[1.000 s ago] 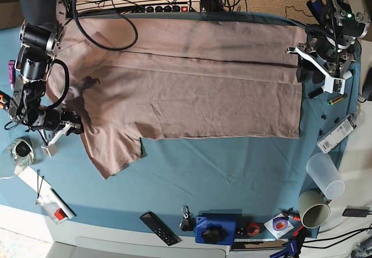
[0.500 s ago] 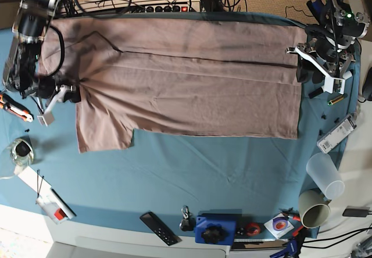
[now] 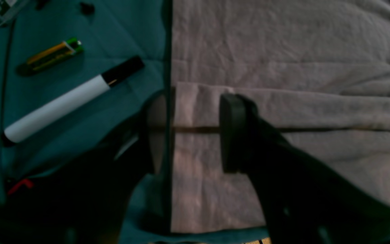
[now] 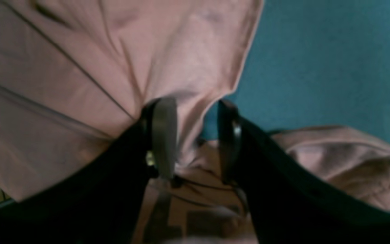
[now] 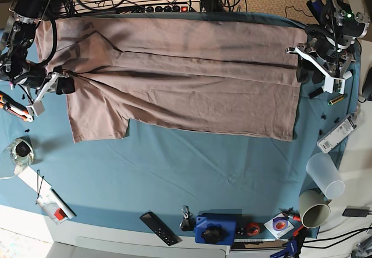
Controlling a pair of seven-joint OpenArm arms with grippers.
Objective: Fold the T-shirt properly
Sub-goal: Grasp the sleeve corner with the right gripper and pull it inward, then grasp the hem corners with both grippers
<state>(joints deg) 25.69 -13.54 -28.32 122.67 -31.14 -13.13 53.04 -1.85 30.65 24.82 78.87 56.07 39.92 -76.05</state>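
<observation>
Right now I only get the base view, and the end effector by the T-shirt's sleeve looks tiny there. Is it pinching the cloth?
Observer: The right wrist view shows the right end effector with its fingers apart. A fold of the T-shirt sits between them, with a gap beside it.
Operator: And the one at the other end?
Observer: In the left wrist view, the left end effector is open too and straddles the shirt's edge.
Operator: Anything lying near it?
Observer: A white marker with a black cap and a green-tipped battery lie on the teal cloth beside that edge.
</observation>
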